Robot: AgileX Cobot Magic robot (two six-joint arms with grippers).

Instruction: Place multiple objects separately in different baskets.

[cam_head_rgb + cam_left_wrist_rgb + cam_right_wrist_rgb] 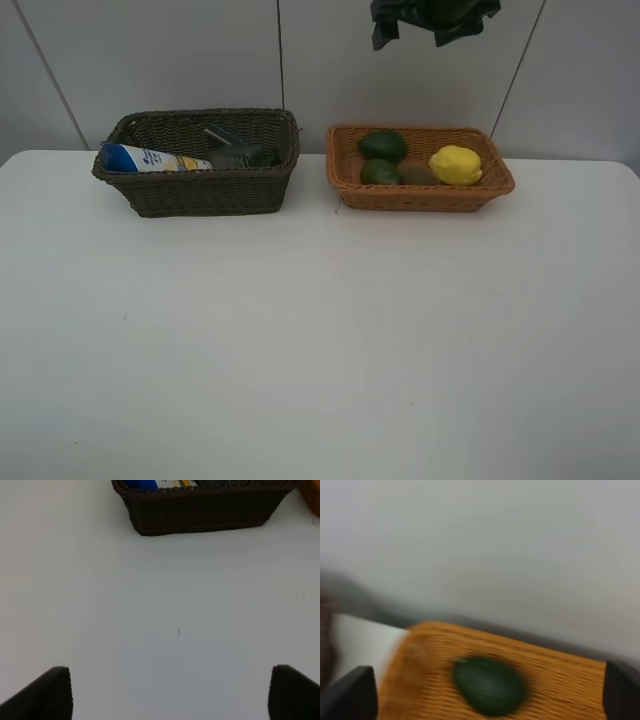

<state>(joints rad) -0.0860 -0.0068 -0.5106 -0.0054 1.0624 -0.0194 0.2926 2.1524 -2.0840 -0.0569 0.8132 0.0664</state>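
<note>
Apparently you're done: fruit fills the light orange-tan wicker basket (pixel 345 172) at two o'clock, bottles the dark brown wicker basket (pixel 200 195) at ten; both grippers gape empty.

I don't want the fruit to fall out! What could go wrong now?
The yellow lemon sits high against the shallow orange wicker basket's rim, so a bump might roll it out. The white blue-capped bottle rests on the dark brown wicker basket's rim and might slip. The open right gripper hangs above the fruit.
</note>
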